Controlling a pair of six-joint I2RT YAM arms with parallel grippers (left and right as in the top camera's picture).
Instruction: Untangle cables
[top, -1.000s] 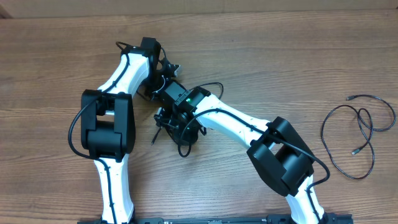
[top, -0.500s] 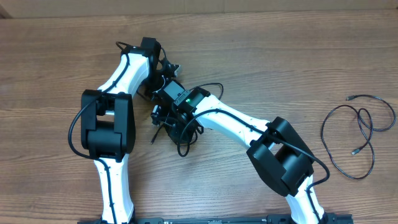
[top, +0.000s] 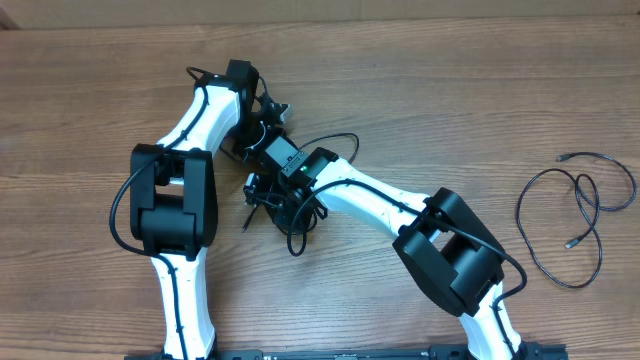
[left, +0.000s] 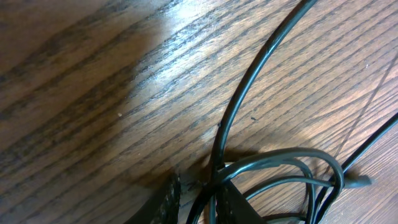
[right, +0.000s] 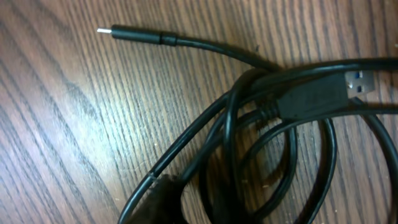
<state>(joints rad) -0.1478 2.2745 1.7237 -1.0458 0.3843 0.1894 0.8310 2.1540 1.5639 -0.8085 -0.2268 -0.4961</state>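
Pinching cables (left: 249, 76), left claw (left: 199, 194), wooden table (left: 93, 74)

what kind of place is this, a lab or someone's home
Most likely a robotics lab or test bench: two white-and-black robot arms mounted at one edge of a wood-grain table, bent over thin black cables with small plugs. Nothing else of the room shows.

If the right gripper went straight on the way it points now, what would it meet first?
Most likely the tangled cables: the right gripper points down at their overlapping loops, beside the wide plug. The table lies right beneath them. Depth is hard to judge here.
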